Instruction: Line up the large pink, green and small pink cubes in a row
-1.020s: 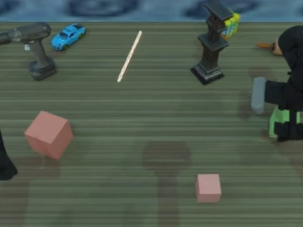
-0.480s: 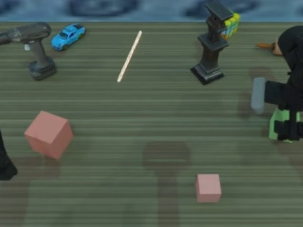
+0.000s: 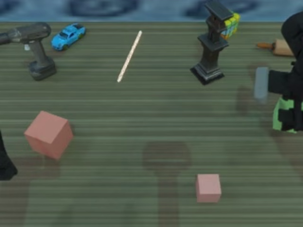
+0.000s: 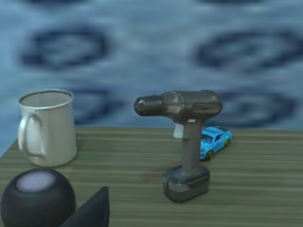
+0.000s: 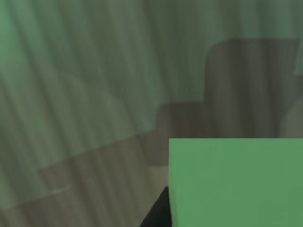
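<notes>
The large pink cube [image 3: 49, 134] sits tilted at the table's left. Near the front edge, right of centre, lies the small pink cube [image 3: 209, 187]. At the far right my right gripper [image 3: 289, 114] is shut on the green cube [image 3: 279, 116], holding it above the table over its own shadow. In the right wrist view the green cube [image 5: 236, 182] fills the lower corner, with one dark finger [image 5: 158, 215] against its side. My left arm [image 3: 4, 163] is parked at the left edge, its gripper open; one of its fingertips [image 4: 94, 210] shows in its wrist view.
Along the back stand a cordless drill [image 3: 35, 52], a blue toy car [image 3: 68, 36], a thin white rod [image 3: 129, 56], a dark stand [image 3: 210, 52] with a multicoloured cube [image 3: 230, 24] behind it, and a rolling pin [image 3: 279, 47]. A metal mug [image 4: 47, 127] and a dark ball [image 4: 38, 198] show near the left arm.
My right gripper has carried the green cube slightly up and to the right, uncovering the rolling pin. The pink cubes and my left arm have not moved.
</notes>
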Tool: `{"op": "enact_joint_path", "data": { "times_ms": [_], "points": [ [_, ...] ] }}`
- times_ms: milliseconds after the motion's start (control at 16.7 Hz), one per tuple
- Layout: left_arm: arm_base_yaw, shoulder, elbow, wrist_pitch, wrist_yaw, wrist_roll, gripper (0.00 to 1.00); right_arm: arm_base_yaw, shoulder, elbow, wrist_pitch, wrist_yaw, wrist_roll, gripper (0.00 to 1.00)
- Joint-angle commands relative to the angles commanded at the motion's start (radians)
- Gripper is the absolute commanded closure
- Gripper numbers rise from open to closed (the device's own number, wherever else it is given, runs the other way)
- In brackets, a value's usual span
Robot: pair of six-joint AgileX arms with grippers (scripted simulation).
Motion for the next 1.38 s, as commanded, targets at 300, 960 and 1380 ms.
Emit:
{"op": "enact_joint_path", "data": {
  "times_ms": [300,960,1380],
  "points": [
    [0.0,0.0,0.0,0.0,0.0,0.0,0.0,0.004,-0.056,0.07,-0.121,0.0,0.002,1.0],
    [0.0,0.0,0.0,0.0,0.0,0.0,0.0,0.293,-0.075,0.061,-0.14,-0.001,0.192,1.0],
    [0.0,0.0,0.0,0.0,0.0,0.0,0.0,0.72,-0.125,0.035,-0.161,-0.003,0.469,1.0]
  ]
}}
